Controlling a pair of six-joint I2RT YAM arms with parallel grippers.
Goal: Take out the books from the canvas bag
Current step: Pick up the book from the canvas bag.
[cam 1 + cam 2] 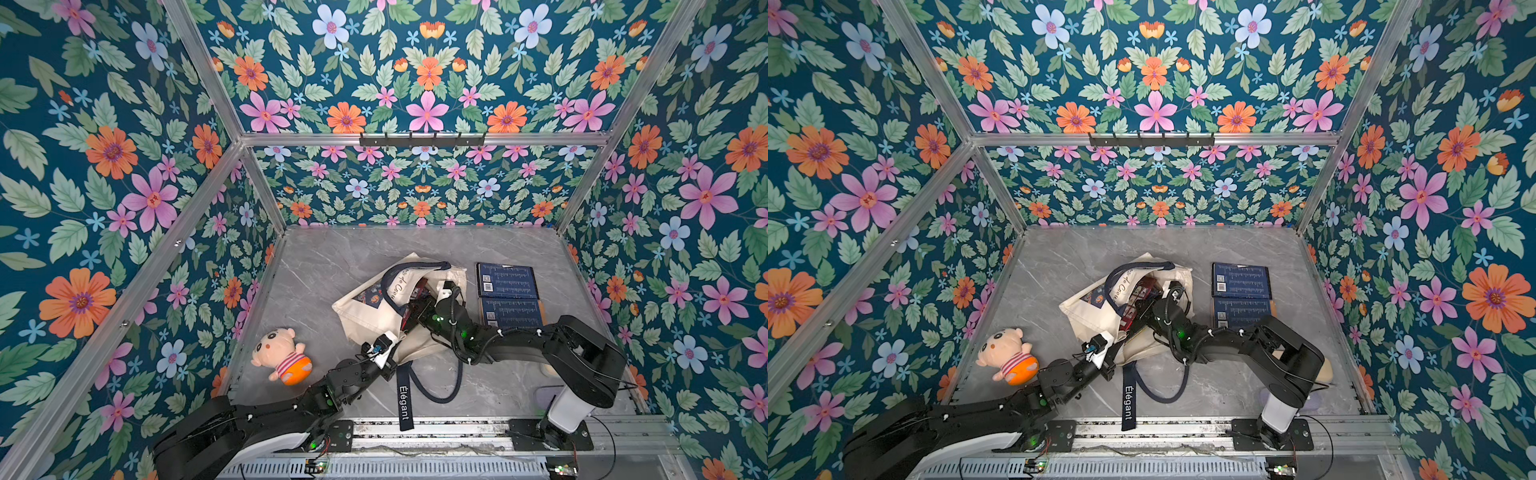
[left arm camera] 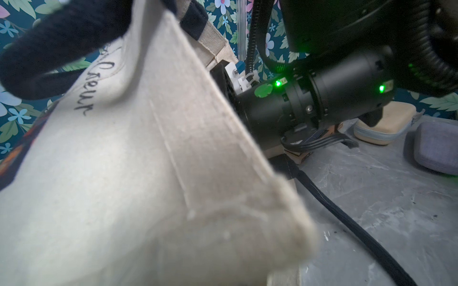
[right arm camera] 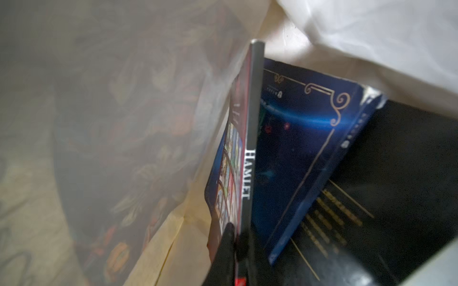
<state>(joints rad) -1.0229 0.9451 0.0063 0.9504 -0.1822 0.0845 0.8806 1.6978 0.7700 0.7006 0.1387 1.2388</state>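
Lower centre: left claw (image 1: pixel 388 340) closed on the near edge of the bag (image 1: pixel 365 316), fingertips hidden by cloth. Inside the bag, right claw (image 3: pixel 235 237) pinches the Hamlet book (image 3: pixel 250 173), blurred. Beyond, centre right, two blue books (image 1: pixel 508 282) lie outside it.

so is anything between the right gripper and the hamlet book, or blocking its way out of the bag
Nothing between them: the right gripper is shut on the Hamlet book inside the canvas bag. The way out looks open; only loose canvas sags near the mouth.
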